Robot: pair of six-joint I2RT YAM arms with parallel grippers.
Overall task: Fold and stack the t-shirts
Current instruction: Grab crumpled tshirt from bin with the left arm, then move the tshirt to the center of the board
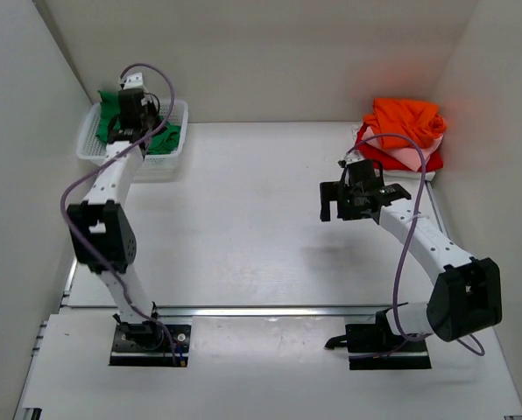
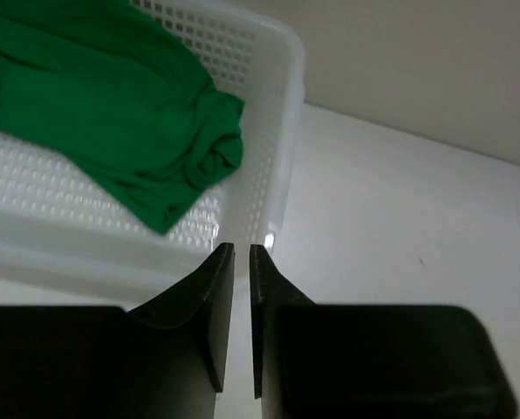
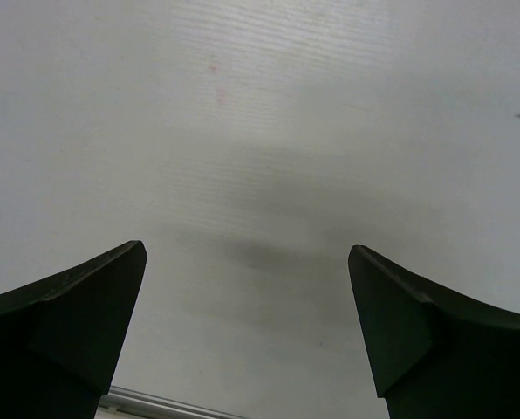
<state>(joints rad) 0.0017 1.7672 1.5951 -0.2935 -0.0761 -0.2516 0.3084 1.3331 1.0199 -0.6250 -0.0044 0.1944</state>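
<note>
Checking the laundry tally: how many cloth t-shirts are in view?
4: bright green t-shirt in the white plastic mesh basket, far left; orange t-shirt, pale pink t-shirt and red t-shirt piled far right. More may hide underneath.

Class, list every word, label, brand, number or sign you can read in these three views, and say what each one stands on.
None: no text can be read in any view.
The green t-shirt, the white basket, the orange, pink and red shirts and the table all look plain, with no print, label or number visible.
</note>
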